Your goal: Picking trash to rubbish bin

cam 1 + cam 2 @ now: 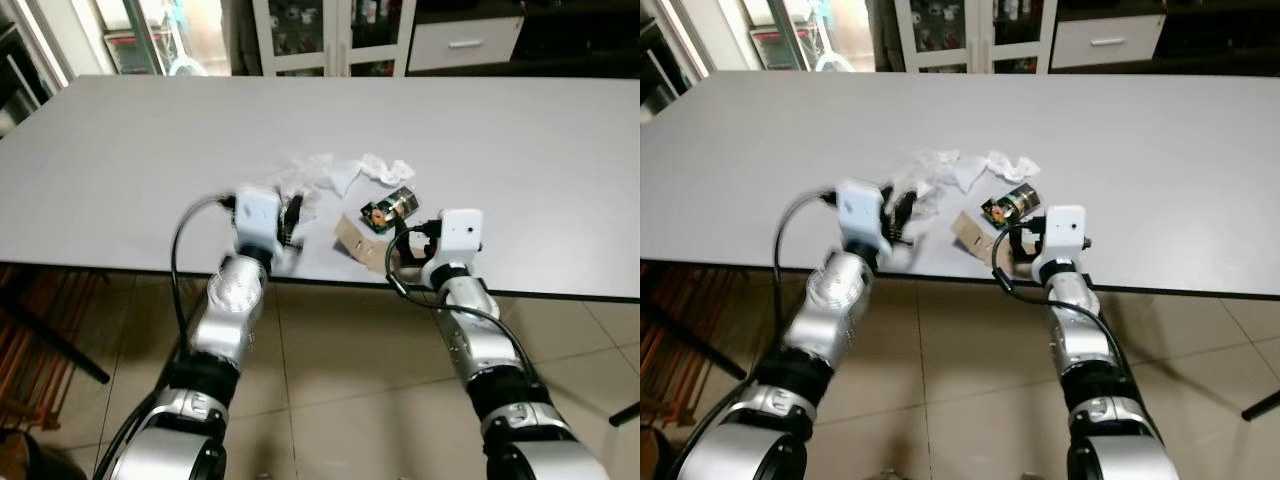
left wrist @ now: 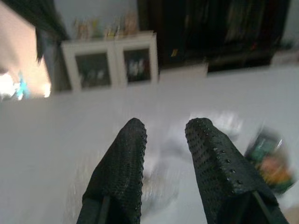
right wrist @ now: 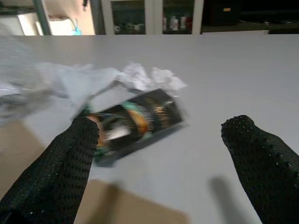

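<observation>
Right wrist view: right gripper [image 3: 163, 154] is spread wide just short of the dark snack wrapper [image 3: 135, 121], w/ crumpled tissue [image 3: 145, 77] just beyond it. Left gripper [image 2: 168, 154] is parted narrowly nr wrapper. Approach step judged; next, closing on wrapper is needed.

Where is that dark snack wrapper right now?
The dark snack wrapper lies near the table's front edge, just ahead of the right gripper, with crumpled white tissue behind it and brown cardboard beside it.
</observation>
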Tool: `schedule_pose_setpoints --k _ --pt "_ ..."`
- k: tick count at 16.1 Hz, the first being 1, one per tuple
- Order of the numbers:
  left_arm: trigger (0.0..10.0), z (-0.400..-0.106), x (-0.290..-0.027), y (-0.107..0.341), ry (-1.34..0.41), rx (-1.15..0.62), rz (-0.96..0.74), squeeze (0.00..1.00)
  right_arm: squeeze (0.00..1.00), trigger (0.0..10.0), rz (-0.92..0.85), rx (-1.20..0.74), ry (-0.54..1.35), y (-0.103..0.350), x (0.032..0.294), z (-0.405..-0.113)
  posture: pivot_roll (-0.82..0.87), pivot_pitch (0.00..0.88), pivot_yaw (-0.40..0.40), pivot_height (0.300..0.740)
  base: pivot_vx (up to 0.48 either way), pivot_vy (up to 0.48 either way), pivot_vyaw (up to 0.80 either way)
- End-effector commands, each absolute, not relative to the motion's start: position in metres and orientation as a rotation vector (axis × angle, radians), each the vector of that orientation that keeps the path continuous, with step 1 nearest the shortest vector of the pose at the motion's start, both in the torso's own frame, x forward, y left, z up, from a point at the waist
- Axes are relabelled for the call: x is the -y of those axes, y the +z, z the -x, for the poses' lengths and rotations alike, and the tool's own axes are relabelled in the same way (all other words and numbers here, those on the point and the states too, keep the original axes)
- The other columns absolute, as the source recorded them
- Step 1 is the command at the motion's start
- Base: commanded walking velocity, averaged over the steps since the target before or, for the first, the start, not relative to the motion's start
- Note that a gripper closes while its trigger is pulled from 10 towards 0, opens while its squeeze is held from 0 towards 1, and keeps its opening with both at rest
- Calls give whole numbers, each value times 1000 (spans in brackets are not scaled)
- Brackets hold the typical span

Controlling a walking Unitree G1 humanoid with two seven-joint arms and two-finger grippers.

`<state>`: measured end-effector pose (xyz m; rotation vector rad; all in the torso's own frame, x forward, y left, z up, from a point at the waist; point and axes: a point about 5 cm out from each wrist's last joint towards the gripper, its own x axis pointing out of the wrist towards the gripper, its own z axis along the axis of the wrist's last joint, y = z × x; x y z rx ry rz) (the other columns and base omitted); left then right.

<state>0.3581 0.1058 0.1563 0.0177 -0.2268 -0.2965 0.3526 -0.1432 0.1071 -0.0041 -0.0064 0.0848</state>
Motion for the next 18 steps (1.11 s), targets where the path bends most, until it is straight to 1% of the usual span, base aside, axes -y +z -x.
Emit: schedule_pose_setpoints --k 1,4,6,9,10,12,14,15,16,17,18 --pt "10000 -356 -108 163 -342 232 2 0 0 10000 -9 10 86 108 142 -353 -65 58 52 740 0 0 0" --pt "10000 -354 -111 169 -392 231 5 0 0 10000 -9 9 88 108 142 -353 -63 57 53 740 0 0 0" --pt "10000 -345 -109 162 -501 169 1 0 0 10000 -11 8 89 108 141 -353 -61 57 53 740 0 0 0" --pt "10000 -342 -109 149 -532 96 25 0 0 10000 -11 6 89 107 141 -353 -64 56 55 740 0 0 0" --pt "10000 -340 -107 140 -552 58 5 0 0 10000 -2 -5 105 106 142 -353 -62 56 55 740 0 0 0" --pt "10000 -336 -107 127 -556 1 -5 0 0 10000 16 -47 128 98 152 -350 -68 57 56 740 0 0 0" --pt "10000 -335 -106 123 -560 -16 -4 0 0 10000 56 -94 178 91 157 -346 -74 60 55 740 0 0 0" --pt "10000 -335 -106 122 -561 -24 -8 0 0 10000 111 -142 179 84 166 -343 -74 60 54 740 0 0 0" --pt "10000 -335 -105 120 -560 -31 -16 0 0 10000 122 -164 169 81 175 -340 -74 61 52 740 0 0 0" --pt "10000 -334 -105 119 -559 -35 -19 0 0 10000 113 -158 175 82 182 -337 -79 63 51 740 0 0 0" --pt "10000 -334 -105 117 -559 -39 -17 0 0 10000 115 -152 203 83 183 -335 -80 62 51 740 0 0 0"
